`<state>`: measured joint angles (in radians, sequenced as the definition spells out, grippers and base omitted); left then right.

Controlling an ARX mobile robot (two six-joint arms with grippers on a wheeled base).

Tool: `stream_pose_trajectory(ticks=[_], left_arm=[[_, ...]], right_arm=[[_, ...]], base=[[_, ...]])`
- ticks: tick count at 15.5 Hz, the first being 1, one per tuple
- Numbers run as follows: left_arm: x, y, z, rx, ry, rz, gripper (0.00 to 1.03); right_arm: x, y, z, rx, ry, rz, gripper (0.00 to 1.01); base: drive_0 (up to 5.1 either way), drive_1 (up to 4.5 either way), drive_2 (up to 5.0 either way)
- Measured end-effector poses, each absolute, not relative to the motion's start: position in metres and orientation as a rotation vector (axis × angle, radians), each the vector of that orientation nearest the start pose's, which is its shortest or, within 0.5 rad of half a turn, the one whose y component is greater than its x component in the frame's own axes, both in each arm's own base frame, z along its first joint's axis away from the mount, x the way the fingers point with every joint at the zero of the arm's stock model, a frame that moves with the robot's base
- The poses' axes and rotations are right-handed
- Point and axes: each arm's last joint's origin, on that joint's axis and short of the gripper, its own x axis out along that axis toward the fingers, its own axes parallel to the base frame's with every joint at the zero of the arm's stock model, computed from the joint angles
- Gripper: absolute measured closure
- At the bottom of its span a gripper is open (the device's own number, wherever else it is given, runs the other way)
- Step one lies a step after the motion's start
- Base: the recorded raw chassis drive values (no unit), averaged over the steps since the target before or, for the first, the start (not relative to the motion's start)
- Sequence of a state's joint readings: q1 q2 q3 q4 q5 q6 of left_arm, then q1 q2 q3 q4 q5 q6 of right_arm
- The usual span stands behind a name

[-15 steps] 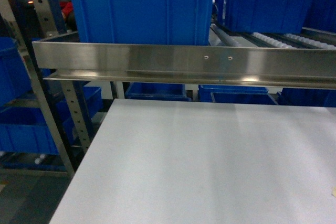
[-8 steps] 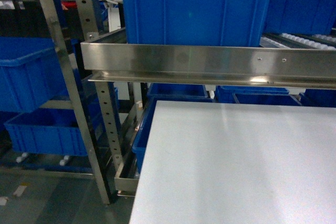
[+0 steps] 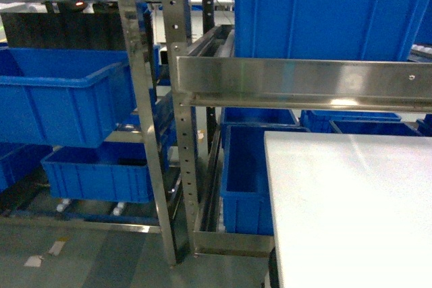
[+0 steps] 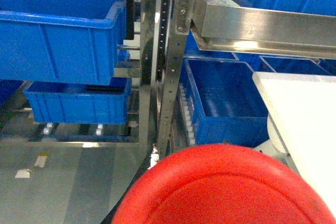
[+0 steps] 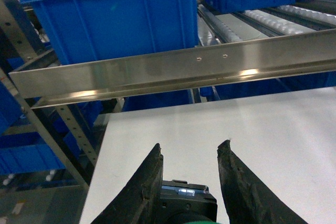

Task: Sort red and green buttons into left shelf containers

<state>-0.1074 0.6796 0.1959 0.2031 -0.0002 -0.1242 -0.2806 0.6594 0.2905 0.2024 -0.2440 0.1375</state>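
Red mushroom cap [image 4: 223, 187] filling the bottom of the left wrist view, left end effector itself unseen so its grip cannot be told, right end effector [image 5: 190, 153] parted over the white desk [image 5: 273, 129], a green-capped button [image 5: 186, 203] low between its black fingers [image 5: 144, 187], contact unclear, blue bins [image 3: 64, 102] on the left shelf

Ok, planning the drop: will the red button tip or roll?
Likely tips: the red button shows a wide domed cap. It may roll on that round rim. The smooth surface looks possibly slippery; its body is hidden.

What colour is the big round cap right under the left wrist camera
Red. The cap fills the bottom of the left wrist view, where it shows best.
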Motion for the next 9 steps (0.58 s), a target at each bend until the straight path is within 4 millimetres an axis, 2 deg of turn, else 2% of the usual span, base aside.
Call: stream_pose_trajectory(ticks=[9], left_arm=[[0.1514,-0.0163,0.1819,-0.108,0.286,-0.089,0.78]], right_arm=[[0.1518,-0.0362,0.2175,0.179,0.153,-0.044,0.72]], base=[[-5.0,2.40,2.4]])
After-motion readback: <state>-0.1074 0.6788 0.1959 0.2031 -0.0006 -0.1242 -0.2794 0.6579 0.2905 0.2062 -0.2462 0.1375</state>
